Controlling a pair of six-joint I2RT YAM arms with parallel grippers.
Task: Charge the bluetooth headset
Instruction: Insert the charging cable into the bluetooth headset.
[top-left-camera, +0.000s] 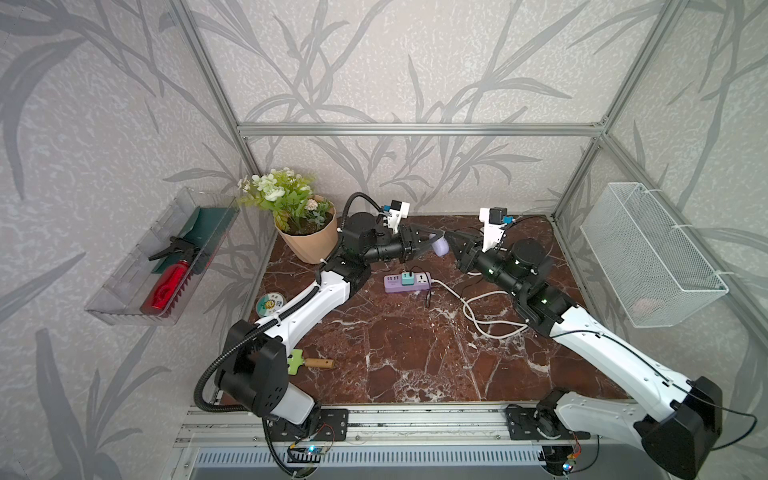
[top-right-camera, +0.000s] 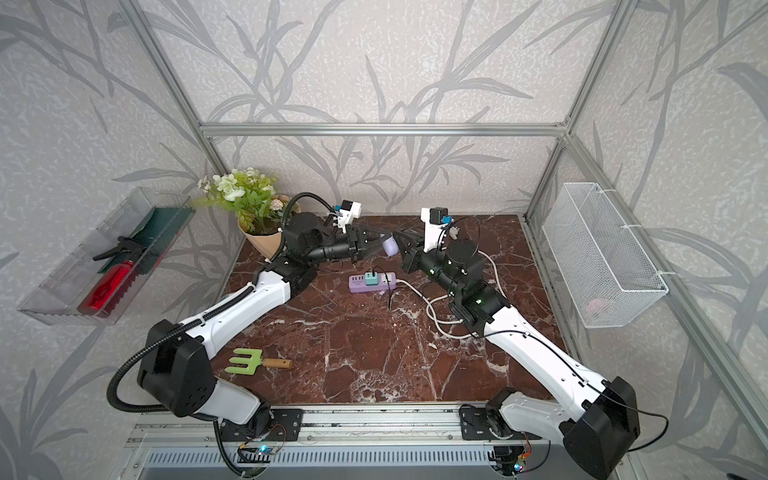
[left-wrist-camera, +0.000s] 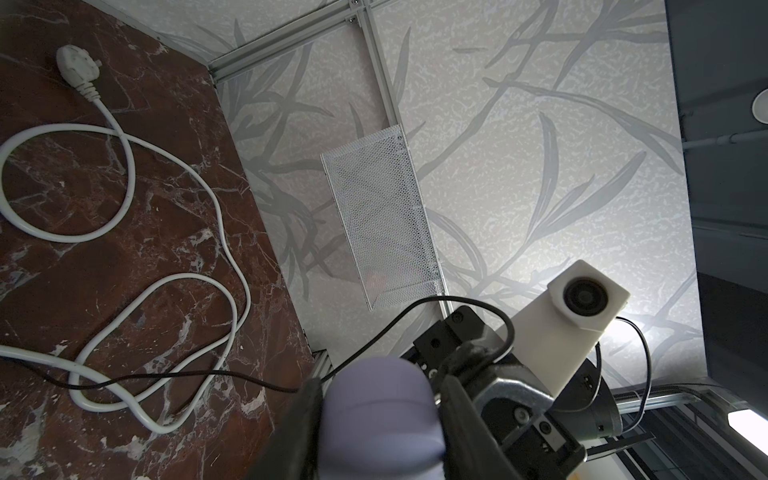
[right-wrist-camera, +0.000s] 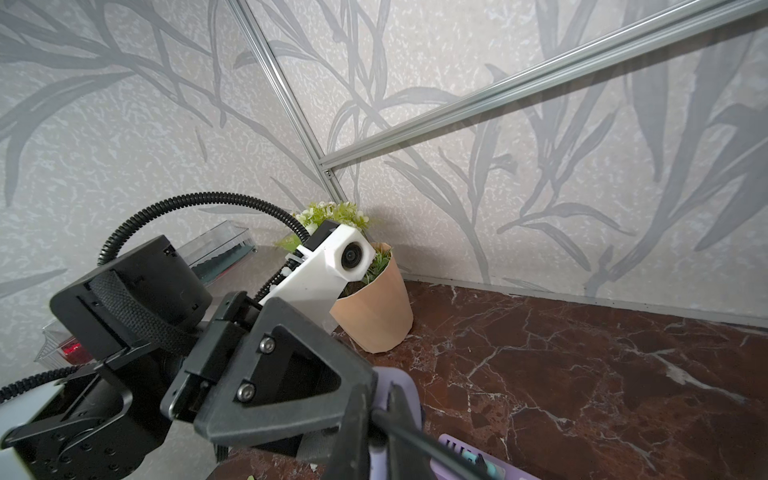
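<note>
- The headset (top-left-camera: 440, 247) (top-right-camera: 390, 248) is a lavender oval case. It is held clear of the table (top-left-camera: 415, 357), clamped in the left pincer (top-left-camera: 434, 242). The left wrist view shows a finger (left-wrist-camera: 305, 424) pressed on each flank of the case.
- The left pincer has its jaws part-way apart, closed on the headset. It points straight at the right pincer.
- The right pincer (top-left-camera: 452, 237) has its jaws together, nipping the end of a black cable (left-wrist-camera: 451, 297). Its tips meet the free end of the headset, head-on to the left pincer. Whether the cable end is seated in the case cannot be told.
- The cable drops from the right pincer to the table below both pincers. It runs to a teal adapter (top-left-camera: 407, 277).
- The adapter is plugged into a purple strip (top-left-camera: 395, 284). The strip lies flat on the table, below the left pincer and nearer the arm bases.
- A white cord (top-left-camera: 464, 309) leaves the strip's end and loops over the table under the right pincer's arm. Its plug (left-wrist-camera: 79, 68) lies on the table.
- A pot plant (top-left-camera: 307, 241) stands behind the left pincer's wrist, at the back corner.
- A green fork (top-right-camera: 249, 360) lies well apart from both pincers, near the left arm's base.
- A wire basket (top-left-camera: 648, 253) hangs on the wall beyond the right pincer's arm.
- A clear tray (top-left-camera: 120, 299) holding a red bottle (top-left-camera: 166, 286) hangs on the opposite wall.
</note>
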